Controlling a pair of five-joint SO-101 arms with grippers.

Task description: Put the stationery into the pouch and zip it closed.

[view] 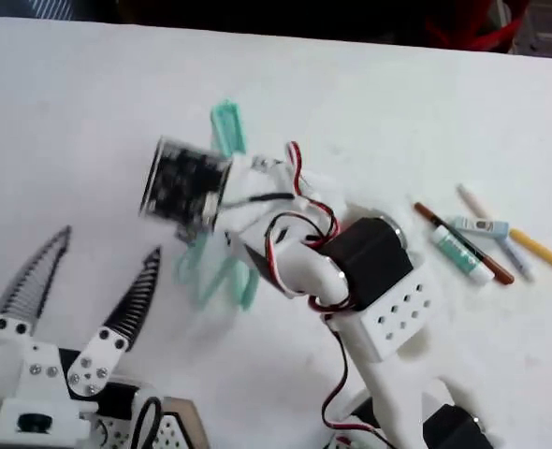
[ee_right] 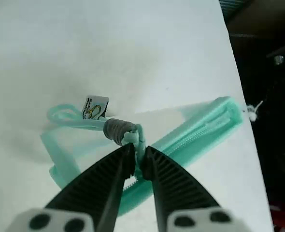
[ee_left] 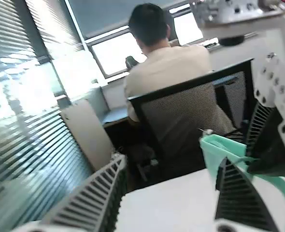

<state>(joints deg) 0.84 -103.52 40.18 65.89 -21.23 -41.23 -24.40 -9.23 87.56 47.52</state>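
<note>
A teal transparent pouch (view: 222, 276) (ee_right: 200, 128) is held up off the white table near the middle, partly hidden under the right arm (view: 370, 253). My right gripper (ee_right: 138, 162) is shut on the pouch's zipper pull, beside a grey ring and a small tag. My left gripper (view: 109, 240) (ee_left: 166, 203) stands open at the near left, close to the pouch (ee_left: 220, 145) but apart from it, with nothing between its fingers. Stationery lies at the right: a brown pencil (view: 463, 243), a white and teal stick (view: 461, 254), a pale blue pen (view: 486, 227) and a yellow pencil (view: 545, 254).
The right arm's wrist camera (view: 184, 187) hangs over the pouch. The table's far edge (view: 276, 33) runs along the back. Bare tabletop spreads at the far left and between the pouch and the stationery.
</note>
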